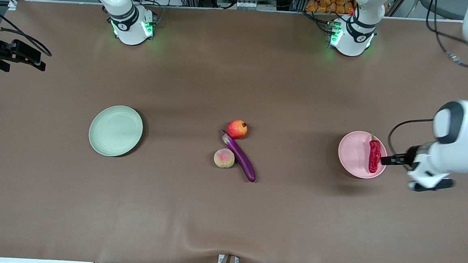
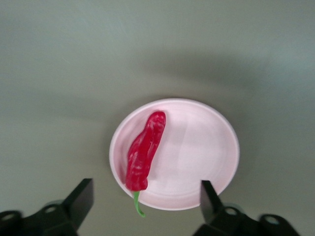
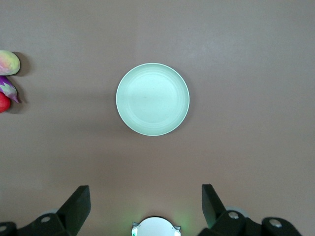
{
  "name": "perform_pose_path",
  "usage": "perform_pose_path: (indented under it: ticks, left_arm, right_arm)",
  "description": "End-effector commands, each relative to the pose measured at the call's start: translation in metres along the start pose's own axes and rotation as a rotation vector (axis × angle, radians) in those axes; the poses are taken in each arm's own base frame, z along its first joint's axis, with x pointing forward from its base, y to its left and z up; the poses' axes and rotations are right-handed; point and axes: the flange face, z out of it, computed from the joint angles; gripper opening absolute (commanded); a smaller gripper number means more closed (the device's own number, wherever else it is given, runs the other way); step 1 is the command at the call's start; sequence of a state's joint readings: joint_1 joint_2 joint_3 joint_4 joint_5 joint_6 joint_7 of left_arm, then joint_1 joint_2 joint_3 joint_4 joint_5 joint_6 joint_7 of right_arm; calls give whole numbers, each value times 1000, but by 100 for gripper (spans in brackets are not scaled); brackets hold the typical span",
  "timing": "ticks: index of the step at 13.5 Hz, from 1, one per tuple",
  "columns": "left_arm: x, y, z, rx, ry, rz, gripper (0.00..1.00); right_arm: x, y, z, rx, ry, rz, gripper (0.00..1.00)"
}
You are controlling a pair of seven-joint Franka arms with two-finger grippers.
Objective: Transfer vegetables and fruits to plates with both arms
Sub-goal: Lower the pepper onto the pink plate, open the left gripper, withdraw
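The red chili pepper (image 1: 374, 155) lies on the pale pink plate (image 1: 354, 155) toward the left arm's end of the table. My left gripper (image 1: 388, 160) hangs open and empty high over that plate. In the left wrist view its open gripper (image 2: 145, 189) frames the chili's stem end (image 2: 144, 152) and the plate's rim (image 2: 197, 147). The pomegranate (image 1: 237, 129), purple eggplant (image 1: 239, 156) and peach (image 1: 224, 158) lie together mid-table. The pale green plate (image 1: 116, 130) is bare. My right gripper (image 1: 27, 58) is open and empty, held high; the green plate shows in its wrist view (image 3: 153, 99).
A brown cloth (image 1: 228, 220) covers the whole table. The two arm bases (image 1: 131, 25) (image 1: 351, 35) stand along the edge farthest from the front camera. The right wrist view shows the peach (image 3: 9, 61) and eggplant tip (image 3: 10, 88) at its border.
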State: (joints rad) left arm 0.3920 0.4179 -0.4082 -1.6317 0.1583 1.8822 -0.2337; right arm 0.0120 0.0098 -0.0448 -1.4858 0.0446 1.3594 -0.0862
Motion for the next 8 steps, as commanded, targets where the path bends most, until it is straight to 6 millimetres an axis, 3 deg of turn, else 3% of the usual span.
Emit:
perform_pose_path:
  ticks: [1,2,5,8]
  left_arm:
    - [-22,9,-117,25,77,16,100]
    - [-25,8,-141,25,90,13,100]
    - [-40,16,-167,34,99,20,100]
    - [-44,29,-170,26,103,30,100]
  right_arm:
    - [-2,3,-1,3,-7,5,100]
    - [-2,3,-1,3,-7,5,100]
    - [-2,4,-1,2,-8,6,100]
    - [1,6,0,0,-5,6,100]
